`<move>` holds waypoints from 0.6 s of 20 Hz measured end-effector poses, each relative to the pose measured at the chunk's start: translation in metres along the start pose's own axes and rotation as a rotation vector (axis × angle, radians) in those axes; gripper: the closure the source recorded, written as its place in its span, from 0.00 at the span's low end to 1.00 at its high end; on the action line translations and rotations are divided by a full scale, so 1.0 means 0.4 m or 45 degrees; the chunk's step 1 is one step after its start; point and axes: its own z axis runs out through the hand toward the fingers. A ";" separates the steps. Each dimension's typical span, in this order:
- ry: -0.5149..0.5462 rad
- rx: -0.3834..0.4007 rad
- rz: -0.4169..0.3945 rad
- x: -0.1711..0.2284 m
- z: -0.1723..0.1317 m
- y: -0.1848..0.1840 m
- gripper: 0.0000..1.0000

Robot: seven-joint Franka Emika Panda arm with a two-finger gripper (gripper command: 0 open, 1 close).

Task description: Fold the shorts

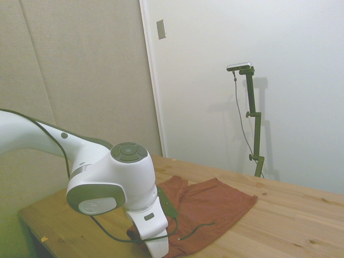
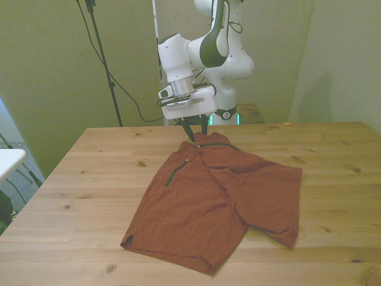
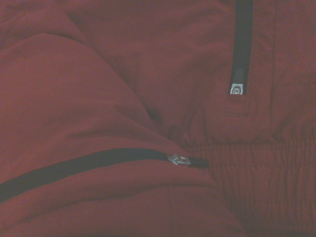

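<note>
One pair of rust-red shorts (image 2: 220, 196) lies spread on the wooden desk (image 2: 89, 179), and nothing of it is folded over yet. In the front view the two leg openings come nearest the camera — one hem toward the front view's left, the other toward the front view's right — and the cloth runs back from there, wrinkled, to the waistband at the far side. A dark zip (image 2: 176, 173) slants down the hip on the front view's left; the wrist view shows two such dark zip lines (image 3: 89, 165) close up, with a ribbed stretch of waistband (image 3: 256, 168) beside them.

At the far end the claw (image 2: 195, 130) stands right at the waistband, its dark fingertips down at the cloth. They stand apart, partly open, but the view is too small and shadowed there — I cannot tell whether they are touching the cloth. The side view does not help; the arm's own body hides the fingers.

My judgement: the task is at its first step, taking hold of the waistband. The next move calls for a sure pinch of the cloth, then a lift and a carry toward the leg hems, so the top half lays over the lower one evenly.
</note>
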 end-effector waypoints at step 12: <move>0.431 -0.178 -0.335 -0.309 -0.143 -0.236 0.00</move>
